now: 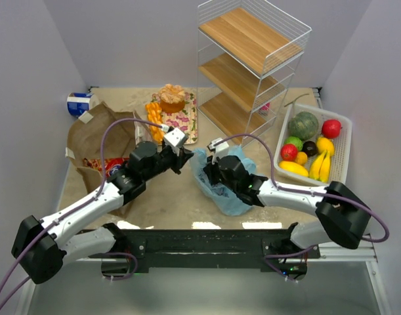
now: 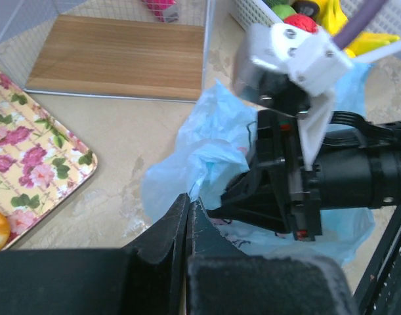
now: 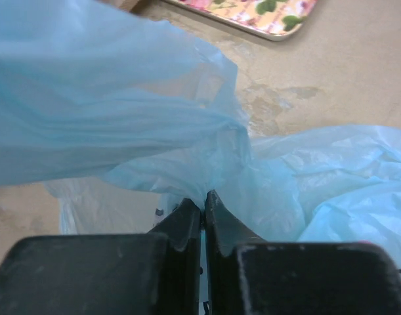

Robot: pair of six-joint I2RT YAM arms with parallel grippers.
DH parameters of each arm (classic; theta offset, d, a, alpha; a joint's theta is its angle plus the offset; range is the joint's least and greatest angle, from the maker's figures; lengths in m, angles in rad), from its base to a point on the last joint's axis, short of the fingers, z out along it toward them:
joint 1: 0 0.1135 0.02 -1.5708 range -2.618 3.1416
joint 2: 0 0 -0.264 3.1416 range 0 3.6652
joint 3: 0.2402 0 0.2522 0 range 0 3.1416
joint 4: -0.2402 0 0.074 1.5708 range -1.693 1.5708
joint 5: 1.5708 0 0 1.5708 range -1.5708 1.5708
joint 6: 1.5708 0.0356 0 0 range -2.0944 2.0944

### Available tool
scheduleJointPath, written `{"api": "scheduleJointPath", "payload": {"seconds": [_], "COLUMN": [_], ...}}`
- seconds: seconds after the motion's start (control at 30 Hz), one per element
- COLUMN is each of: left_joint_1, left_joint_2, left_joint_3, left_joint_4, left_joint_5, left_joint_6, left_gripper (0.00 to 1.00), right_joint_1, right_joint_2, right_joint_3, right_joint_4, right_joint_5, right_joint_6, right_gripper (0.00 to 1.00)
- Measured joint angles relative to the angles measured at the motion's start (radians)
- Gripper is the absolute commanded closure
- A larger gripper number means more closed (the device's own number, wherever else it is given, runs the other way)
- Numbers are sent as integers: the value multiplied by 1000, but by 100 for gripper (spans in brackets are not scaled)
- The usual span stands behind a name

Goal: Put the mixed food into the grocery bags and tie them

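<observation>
1. The light-blue plastic bag (image 1: 221, 187) is lying crumpled at the middle of the bench (image 1: 167, 200), between the two arms.
2. The right gripper (image 3: 203, 203) is pinching the bag's film, jaws pressed together on a gathered fold.
3. The left gripper (image 2: 189, 209) is meeting the bag's left edge, jaws pressed together and apparently nipping another fold.
4. Tying seems to be the step in hand; next, the left gripper is needing to open.
5. Fruit (image 1: 310, 152) is sitting in the white basket (image 1: 343, 125) at right, and the brown paper bag (image 1: 95, 138) is lying open at left.
</observation>
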Motion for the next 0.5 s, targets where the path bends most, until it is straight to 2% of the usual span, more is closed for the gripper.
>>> {"api": "scheduleJointPath", "payload": {"seconds": [0.13,0.2,0.23,0.33,0.43,0.5], "left_joint_1": [50,60,61,60,56,48], "left_joint_2": [0,6,13,59,80,77], "left_joint_3": [0,0,2,27,38,37], "left_joint_4": [70,129,154,186,195,206], "left_joint_5": [-18,-34,-40,-43,-20,5], "left_joint_6": [-80,-131,-153,-222,-289,-333], "left_gripper": [100,73,47,19,12,11], "right_joint_1": [1,1,1,1,0,0], "right_joint_2": [-110,-185,-231,-335,-377,-371], "right_joint_3": [26,49,65,123,179,194], "right_joint_4": [-143,-215,-254,-340,-389,-408], "right_joint_5": [80,118,145,220,296,332], "right_joint_6": [40,63,77,113,140,154], "right_gripper": [100,100,100,100,100,100]}}
